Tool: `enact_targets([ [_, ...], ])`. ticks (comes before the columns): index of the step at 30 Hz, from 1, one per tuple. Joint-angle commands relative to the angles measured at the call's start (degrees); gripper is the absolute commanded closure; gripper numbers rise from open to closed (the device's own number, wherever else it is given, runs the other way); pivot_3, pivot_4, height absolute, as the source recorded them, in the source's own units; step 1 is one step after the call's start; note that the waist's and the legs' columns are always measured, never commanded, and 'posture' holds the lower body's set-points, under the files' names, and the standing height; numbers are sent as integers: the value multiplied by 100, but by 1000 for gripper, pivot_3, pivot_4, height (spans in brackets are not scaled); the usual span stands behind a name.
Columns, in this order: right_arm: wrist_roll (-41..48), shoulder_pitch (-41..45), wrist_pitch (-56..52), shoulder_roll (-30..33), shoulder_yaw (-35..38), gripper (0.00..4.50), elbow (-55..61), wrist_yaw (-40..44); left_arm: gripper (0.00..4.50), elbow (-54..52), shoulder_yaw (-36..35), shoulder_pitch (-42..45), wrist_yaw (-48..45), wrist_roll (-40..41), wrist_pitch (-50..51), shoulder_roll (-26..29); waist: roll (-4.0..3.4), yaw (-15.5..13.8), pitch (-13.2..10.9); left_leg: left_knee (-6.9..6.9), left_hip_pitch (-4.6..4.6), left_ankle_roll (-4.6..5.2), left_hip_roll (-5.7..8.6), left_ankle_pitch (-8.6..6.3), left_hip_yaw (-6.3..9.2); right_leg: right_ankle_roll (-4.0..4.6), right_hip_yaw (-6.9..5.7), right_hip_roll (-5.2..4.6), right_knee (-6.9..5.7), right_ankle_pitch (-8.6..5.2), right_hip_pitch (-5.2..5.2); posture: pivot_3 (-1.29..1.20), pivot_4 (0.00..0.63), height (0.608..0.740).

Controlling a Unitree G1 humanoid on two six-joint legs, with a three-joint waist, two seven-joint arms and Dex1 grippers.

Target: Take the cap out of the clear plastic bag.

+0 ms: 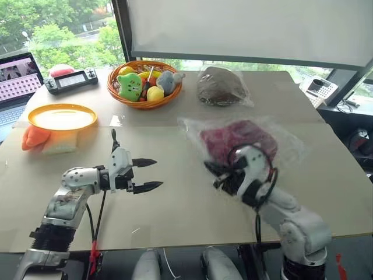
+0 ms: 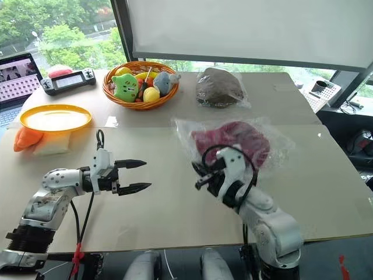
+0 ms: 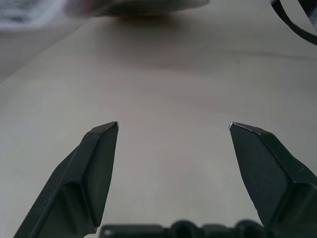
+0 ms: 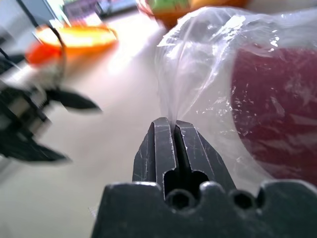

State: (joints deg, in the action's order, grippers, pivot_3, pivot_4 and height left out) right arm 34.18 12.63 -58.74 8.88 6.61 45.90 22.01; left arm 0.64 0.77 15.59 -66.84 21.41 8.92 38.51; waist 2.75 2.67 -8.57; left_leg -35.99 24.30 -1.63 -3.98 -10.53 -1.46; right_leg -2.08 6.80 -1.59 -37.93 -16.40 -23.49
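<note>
Two end effectors worked over the surface (image 1: pixel 175 221). The right end effector (image 4: pixel 172 130) was clamped on a thin fold at the left edge of the clear plastic bag (image 1: pixel 192 131), with the cap (image 1: pixel 239 139) inside it, right of centre. The left end effector (image 1: pixel 150 174) hung with fingers apart, near left, well clear of the bag. Risks, as judged: the glossy film could slip or tear from so narrow a pinch; lifting alone might raise bag and cap together, since nothing held the cap.
</note>
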Motion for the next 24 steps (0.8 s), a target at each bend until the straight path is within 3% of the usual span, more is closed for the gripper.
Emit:
enact_targets([
  [1,775,-6,127,152,250,4485,457,206,646,-77,-2,82,2,-20,-79,-21,0,-5,0,1,4,-1,0,-1,1,0,0,0,6,-1,0,0,150,740],
  [6,896,-504,371,915,3,4485,587,690,646,-30,14,124,-29,-57,-102,-51,0,-13,-1,-1,9,-3,6,-2,0,-1,-1,-7,18,-1,4,0,150,740],
  [15,329,-1245,1019,1972,-63,4485,19,1033,646,22,-4,167,-51,-83,-106,-48,1,-11,-1,-16,-6,-3,5,-1,0,-29,3,-4,7,-17,15,0,150,740],
  [18,381,-1327,1128,2109,-45,3693,-44,1137,646,58,-15,194,-34,-91,-114,-53,1,-7,-1,-18,-5,-3,5,-1,0,-30,3,-4,7,-17,16,0,150,740],
  [21,510,-1369,1177,2207,-4,2514,-30,1241,646,65,-11,204,-23,-94,-114,-58,1,-8,-1,-18,-5,-3,5,-1,0,-30,4,-3,5,-17,16,0,150,740],
  [24,512,-1369,1193,2263,-28,1629,-46,1248,646,69,-8,207,-12,-95,-113,-61,1,-11,-2,-19,-4,-3,5,-1,0,-30,4,-3,5,-16,16,0,150,740],
])
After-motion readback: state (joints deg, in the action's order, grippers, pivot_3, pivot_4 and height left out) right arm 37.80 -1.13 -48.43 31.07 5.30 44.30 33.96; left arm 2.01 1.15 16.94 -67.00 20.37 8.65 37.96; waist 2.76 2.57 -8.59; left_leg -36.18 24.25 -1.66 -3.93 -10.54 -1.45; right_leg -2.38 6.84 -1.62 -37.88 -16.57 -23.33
